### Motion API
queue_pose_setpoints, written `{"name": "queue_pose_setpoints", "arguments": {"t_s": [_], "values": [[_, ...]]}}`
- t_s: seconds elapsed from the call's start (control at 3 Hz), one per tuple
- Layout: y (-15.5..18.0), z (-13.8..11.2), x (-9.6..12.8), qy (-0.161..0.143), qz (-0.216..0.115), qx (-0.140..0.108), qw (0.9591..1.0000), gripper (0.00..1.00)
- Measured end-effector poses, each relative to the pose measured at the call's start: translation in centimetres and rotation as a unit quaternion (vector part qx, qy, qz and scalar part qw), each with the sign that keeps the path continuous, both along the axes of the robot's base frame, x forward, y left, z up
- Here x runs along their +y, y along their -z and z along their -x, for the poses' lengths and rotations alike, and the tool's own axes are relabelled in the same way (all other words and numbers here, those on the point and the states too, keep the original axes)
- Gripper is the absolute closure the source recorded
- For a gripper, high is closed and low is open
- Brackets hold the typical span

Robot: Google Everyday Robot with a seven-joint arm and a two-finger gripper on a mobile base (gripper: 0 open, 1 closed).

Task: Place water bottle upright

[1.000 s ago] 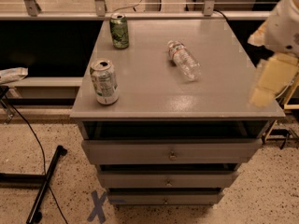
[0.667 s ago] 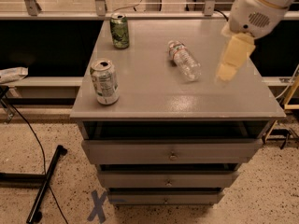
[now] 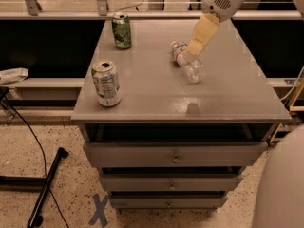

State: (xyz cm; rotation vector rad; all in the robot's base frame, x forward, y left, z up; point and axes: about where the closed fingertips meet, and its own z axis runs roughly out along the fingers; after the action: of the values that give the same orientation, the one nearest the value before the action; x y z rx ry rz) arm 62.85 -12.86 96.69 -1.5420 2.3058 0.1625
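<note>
The water bottle is clear ribbed plastic and lies on its side in the middle right of the grey cabinet top, its white-and-red end pointing to the back left. My gripper comes down from the upper right on a white arm. Its cream-coloured tip is right over the middle of the bottle and hides part of it. I cannot tell if it touches the bottle.
A green can stands upright at the back left of the top. A white can stands near the front left edge. Drawers are below the top. A black cable and bar lie on the floor at left.
My gripper has moved left and in from the right edge of the cabinet, and now sits over the bottle. The bottle and both cans have not moved.
</note>
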Motion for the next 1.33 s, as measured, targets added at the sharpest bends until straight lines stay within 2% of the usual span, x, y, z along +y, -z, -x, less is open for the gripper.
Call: {"name": "queue_pose_setpoints", "arguments": {"t_s": [0.33,0.67,1.0,1.33], "values": [[0.1,-0.6,0.4,0.001,-0.004,-0.007,1.0000,0.00],[0.4,-1.9,1.2,0.015,0.009,-0.007,0.9998,0.00],[1.5,-4.7,2.3,0.061,0.037,-0.003,0.9975,0.00],[3.1,-7.5,2.2,0.138,0.050,0.001,0.9892,0.00]]}}
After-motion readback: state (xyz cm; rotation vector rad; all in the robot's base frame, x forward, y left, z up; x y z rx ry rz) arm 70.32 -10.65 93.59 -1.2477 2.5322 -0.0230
